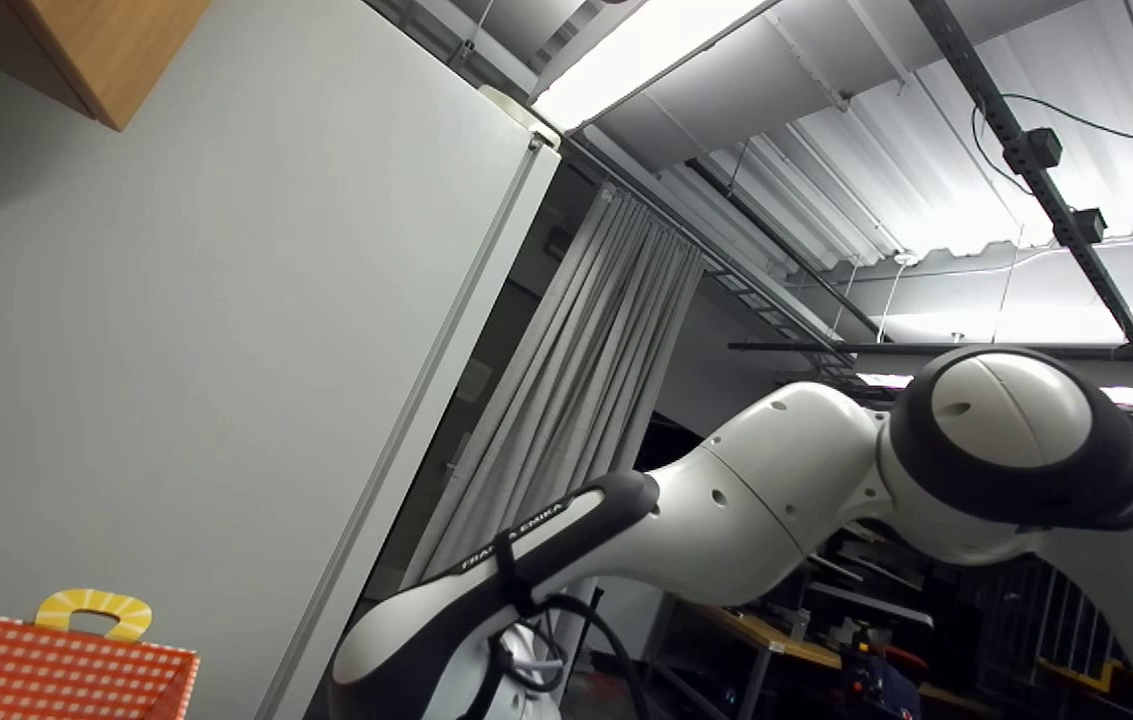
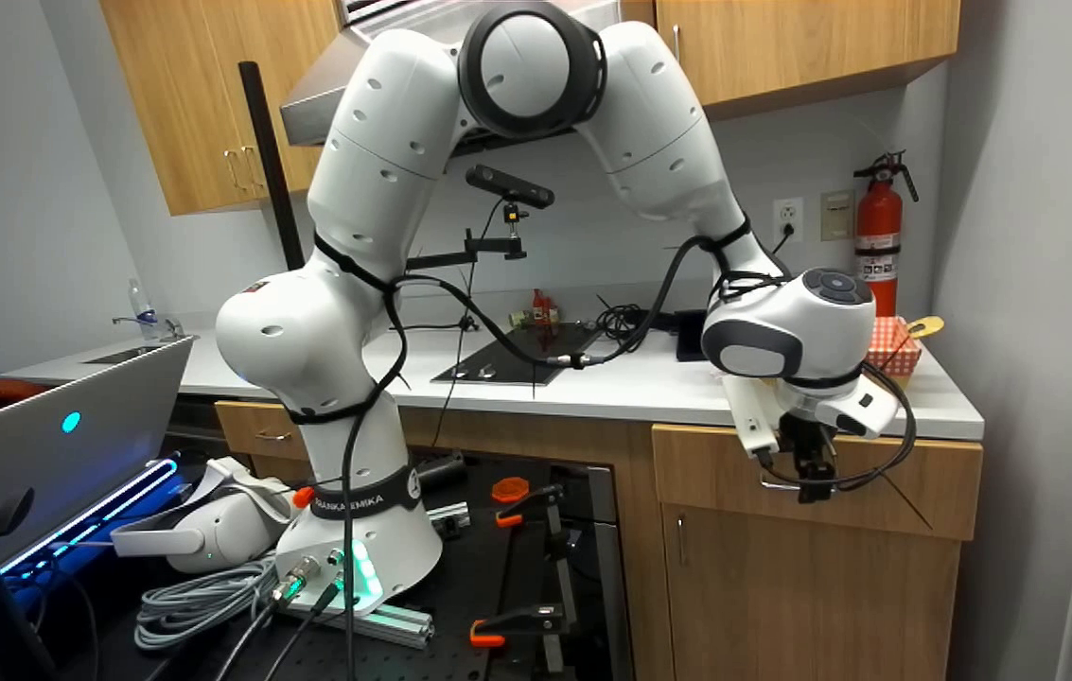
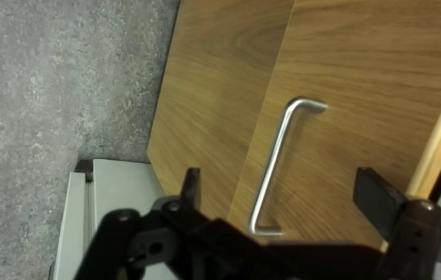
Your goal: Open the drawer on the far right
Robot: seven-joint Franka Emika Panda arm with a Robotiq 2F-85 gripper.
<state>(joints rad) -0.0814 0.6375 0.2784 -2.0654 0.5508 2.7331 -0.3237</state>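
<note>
Clear gap between fingers [image 3: 376, 202], free slot behind handle [image 3: 268, 171]; cable [image 2: 911, 430] loops right past gripper [image 3: 283, 190], wall [image 2: 1037, 246] blocks right of drawer [image 3: 360, 132]

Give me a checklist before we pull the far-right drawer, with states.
1. Gripper open: ok, fingers apart in the wrist view.
2. Handle between the fingers: ok in that view.
3. Finger depth around the handle: cannot tell.
4. Handle gripped: not ok, fingers not closed on it.
5. Correct drawer: ok, gripper is at the rightmost one in an exterior view.
6. Wrist cable clear of the drawer: cannot tell; its loop overlaps it in an exterior view.
</note>
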